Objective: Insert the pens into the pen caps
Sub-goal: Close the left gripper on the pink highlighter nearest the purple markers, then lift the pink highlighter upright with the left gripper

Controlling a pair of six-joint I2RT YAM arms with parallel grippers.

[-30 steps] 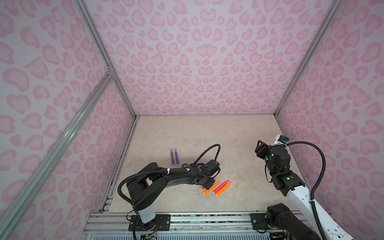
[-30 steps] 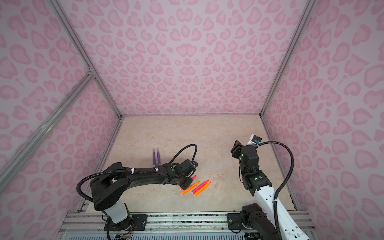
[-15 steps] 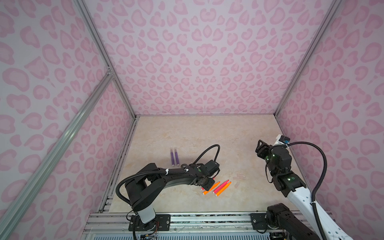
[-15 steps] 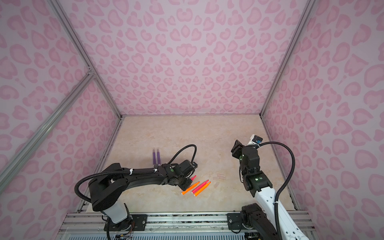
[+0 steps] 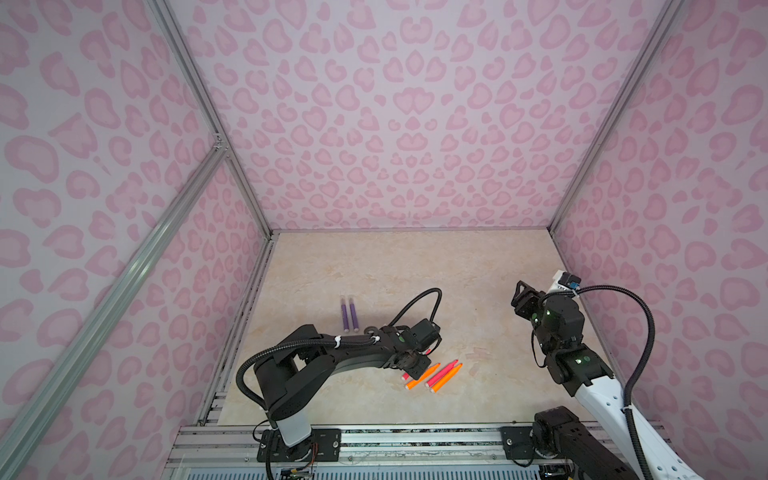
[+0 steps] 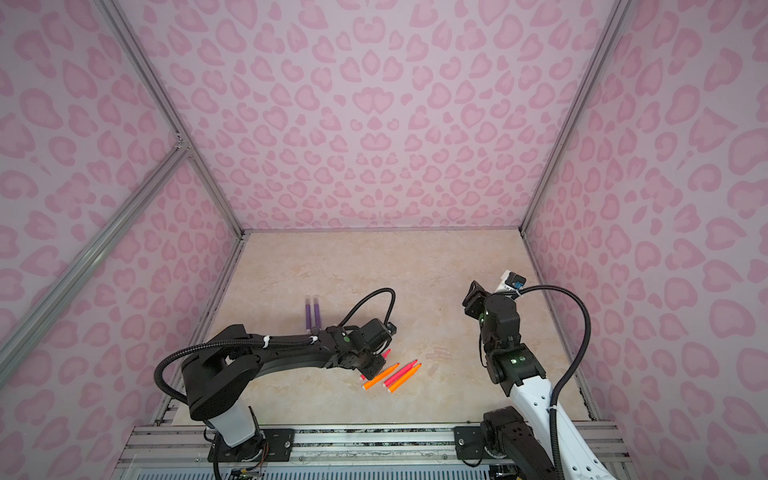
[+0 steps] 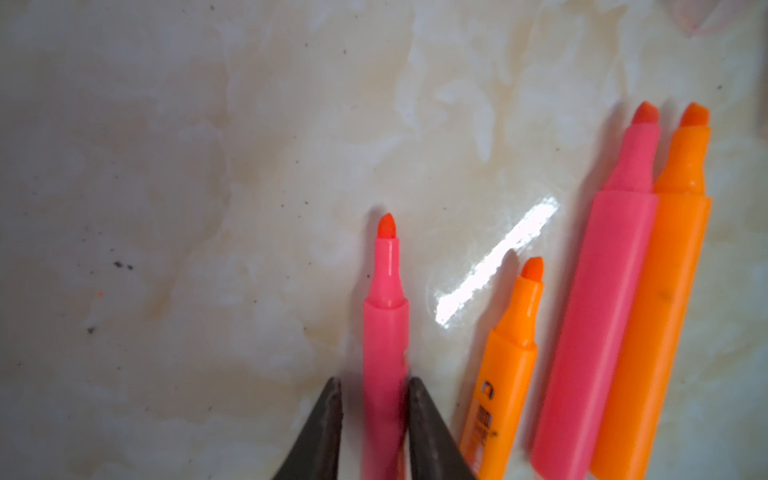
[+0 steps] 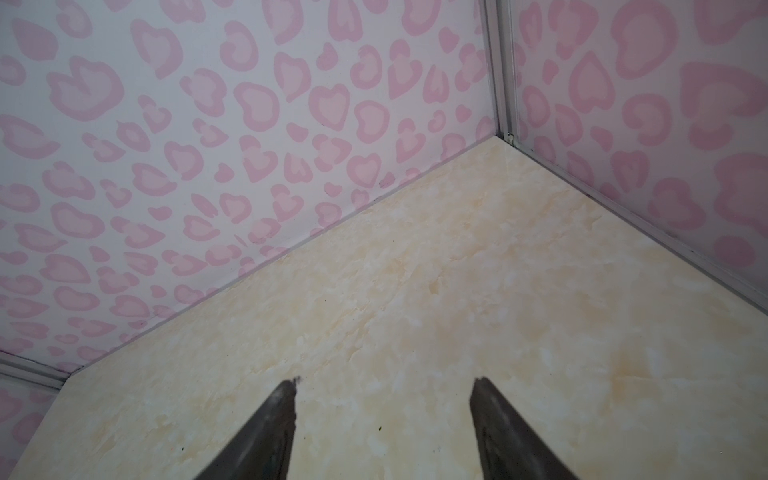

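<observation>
Four uncapped pens lie side by side near the table's front. My left gripper (image 7: 374, 384) is low over the leftmost one, a pink pen (image 7: 384, 324), with one jaw on each side of its barrel. One jaw touches it and a thin gap shows at the other. The pen lies flat on the table. Beside it are an orange pen (image 7: 507, 374), a second pink pen (image 7: 602, 311) and a second orange pen (image 7: 656, 332). Two purple pens (image 5: 349, 316) lie farther back. Faint clear pen caps (image 6: 440, 354) lie right of the group. My right gripper (image 8: 386, 384) hangs open and empty.
Pink patterned walls (image 5: 395, 145) enclose the beige table (image 5: 415, 266) on three sides. The right arm (image 5: 557, 324) stands near the right wall, with its gripper (image 5: 521, 297) above the table and pointing at the far corner. The left arm's cable (image 5: 419, 299) loops above its wrist.
The left jaws have narrowed around the pink pen. The left arm has barely shifted. The right arm and the other pens have not moved.
</observation>
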